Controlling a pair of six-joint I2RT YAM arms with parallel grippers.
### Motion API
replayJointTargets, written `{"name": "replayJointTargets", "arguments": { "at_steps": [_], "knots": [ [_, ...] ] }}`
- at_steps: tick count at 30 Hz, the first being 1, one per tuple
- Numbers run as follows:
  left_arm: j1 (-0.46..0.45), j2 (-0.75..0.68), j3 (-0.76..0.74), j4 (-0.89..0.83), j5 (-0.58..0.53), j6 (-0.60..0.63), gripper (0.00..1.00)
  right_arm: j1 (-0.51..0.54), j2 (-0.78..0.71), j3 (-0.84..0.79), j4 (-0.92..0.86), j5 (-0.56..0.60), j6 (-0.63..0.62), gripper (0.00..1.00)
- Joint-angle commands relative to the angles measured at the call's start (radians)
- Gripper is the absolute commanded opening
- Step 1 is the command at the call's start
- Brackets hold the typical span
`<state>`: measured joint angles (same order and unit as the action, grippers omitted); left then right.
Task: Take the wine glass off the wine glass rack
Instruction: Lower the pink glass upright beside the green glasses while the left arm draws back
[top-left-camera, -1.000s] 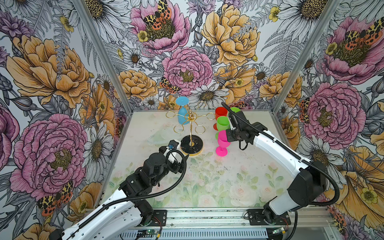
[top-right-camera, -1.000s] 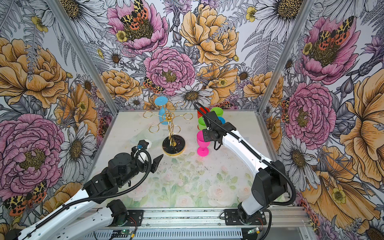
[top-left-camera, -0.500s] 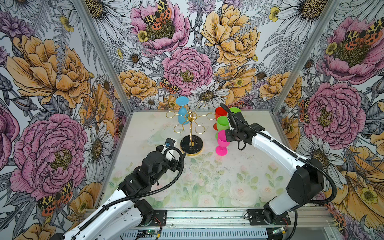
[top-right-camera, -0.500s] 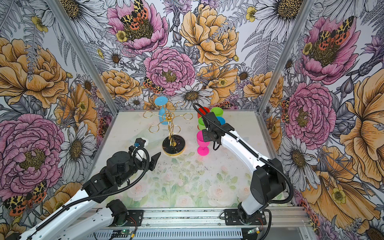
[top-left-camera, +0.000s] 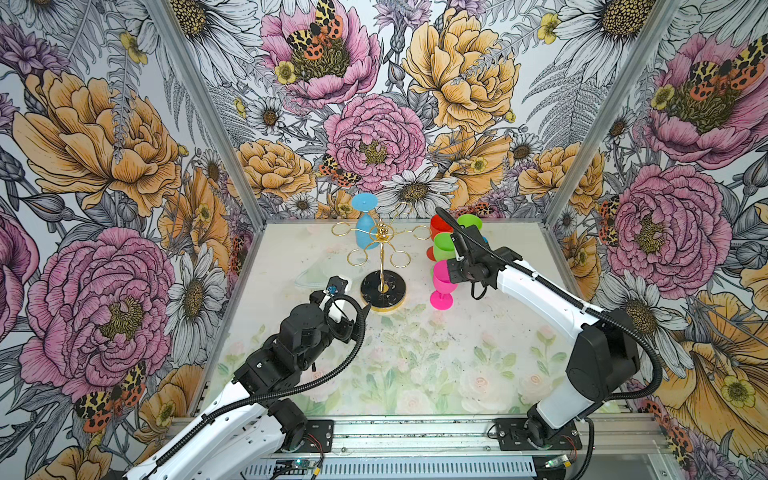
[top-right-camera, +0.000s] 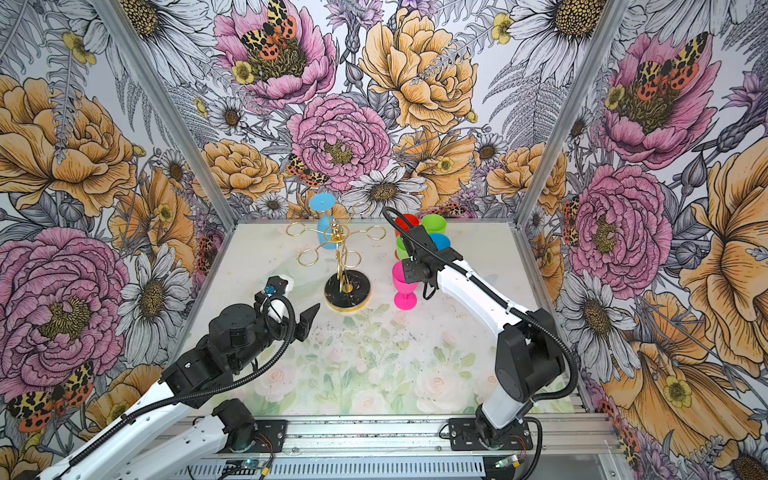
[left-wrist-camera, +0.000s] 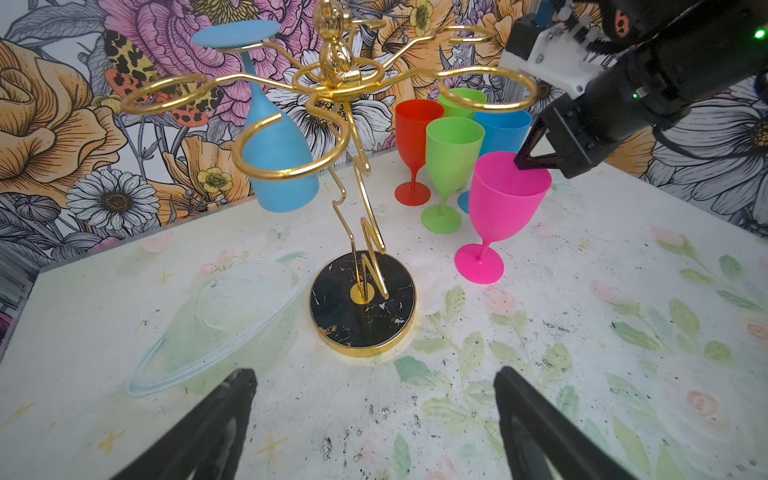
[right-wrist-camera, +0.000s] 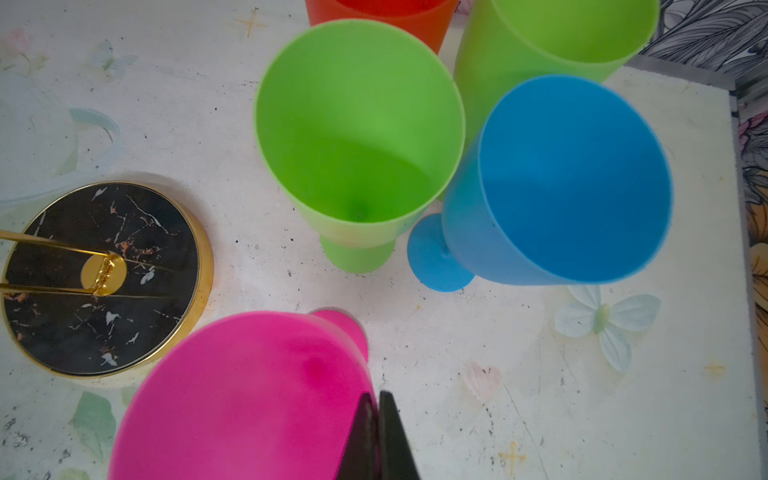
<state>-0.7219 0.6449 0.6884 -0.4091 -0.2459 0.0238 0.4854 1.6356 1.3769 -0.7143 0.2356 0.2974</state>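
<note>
Right claw (left-wrist-camera: 524, 163) is shut tight and pinches the rim of the pink glass (left-wrist-camera: 507, 195). That glass is off the rack (top-left-camera: 382, 286). It stands upright on the bench (left-wrist-camera: 582, 291), just right of the rack's round black base, near the middle of both top views.

Left claw (left-wrist-camera: 372, 372) is wide open and holds nothing. It sits just lower left of the base in both top views, with its two fingers pointing at the rack.

One blue glass (top-left-camera: 365, 233) hangs upside down from a gold loop on the back left side of the rack, a bit above the middle of the frame.

Four more glasses (top-right-camera: 433, 224), one red, two green and one blue, stand close together behind the pink glass, near the upper right corner of the bench.
</note>
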Motion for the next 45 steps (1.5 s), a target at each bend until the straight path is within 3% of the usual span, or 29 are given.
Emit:
{"name": "replayJointTargets", "arguments": {
  "at_steps": [1, 31, 45],
  "knots": [
    [0.011, -0.010, 0.019, -0.005, -0.017, -0.013, 0.92, -0.006, 0.015, 0.002, 0.038, 0.017, 0.007, 0.00],
    [0.026, -0.011, 0.017, -0.003, -0.015, -0.010, 0.92, -0.050, 0.075, 0.050, 0.055, -0.022, 0.003, 0.00],
    [0.030, -0.005, 0.019, -0.003, -0.009, -0.009, 0.93, -0.051, 0.057, 0.052, 0.053, -0.051, 0.007, 0.14]
  ]
}}
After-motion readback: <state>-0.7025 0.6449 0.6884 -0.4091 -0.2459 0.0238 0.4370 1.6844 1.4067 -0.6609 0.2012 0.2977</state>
